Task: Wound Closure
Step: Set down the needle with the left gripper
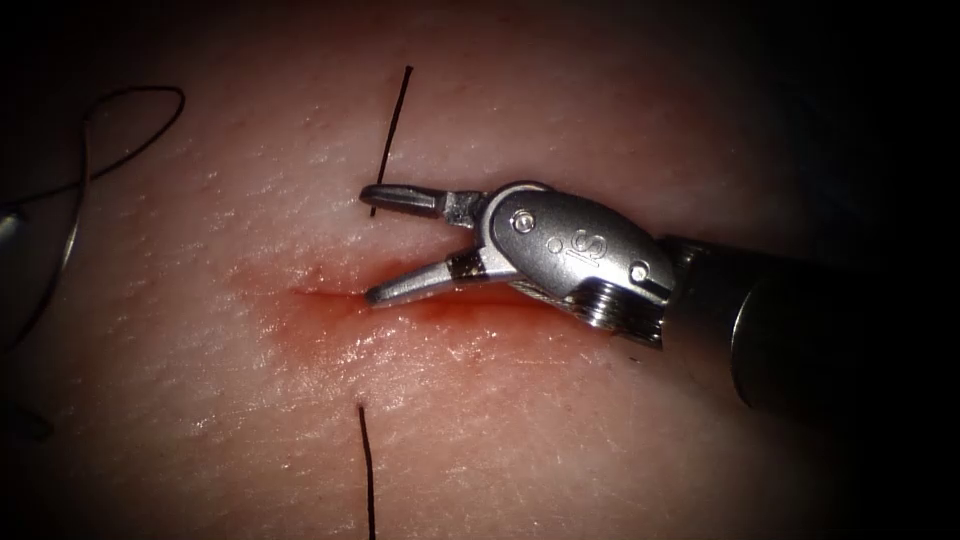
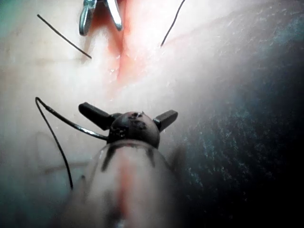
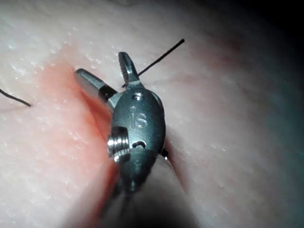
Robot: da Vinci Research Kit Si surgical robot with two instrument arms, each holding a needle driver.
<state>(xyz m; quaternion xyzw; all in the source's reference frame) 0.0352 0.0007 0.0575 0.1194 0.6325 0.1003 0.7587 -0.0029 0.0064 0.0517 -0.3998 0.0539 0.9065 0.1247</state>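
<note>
Both tools (image 1: 372, 245) (image 2: 128, 115) gape empty; thread (image 1: 390, 130) beside upper right jaw could be snagged; needle (image 2: 71, 121) unheld.

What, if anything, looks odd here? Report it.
Nothing looks damaged. The right tool hangs open over the cut, holding nothing. Thread enters the tissue above the cut and leaves below. Red fluid rims the cut. The left tool, open, holds nothing; the needle lies beside it.

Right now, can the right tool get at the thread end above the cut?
Probably yes. The right tool has its jaws open and empty, the upper one right beside the thread end where it leaves the tissue, with nothing between them.
</note>
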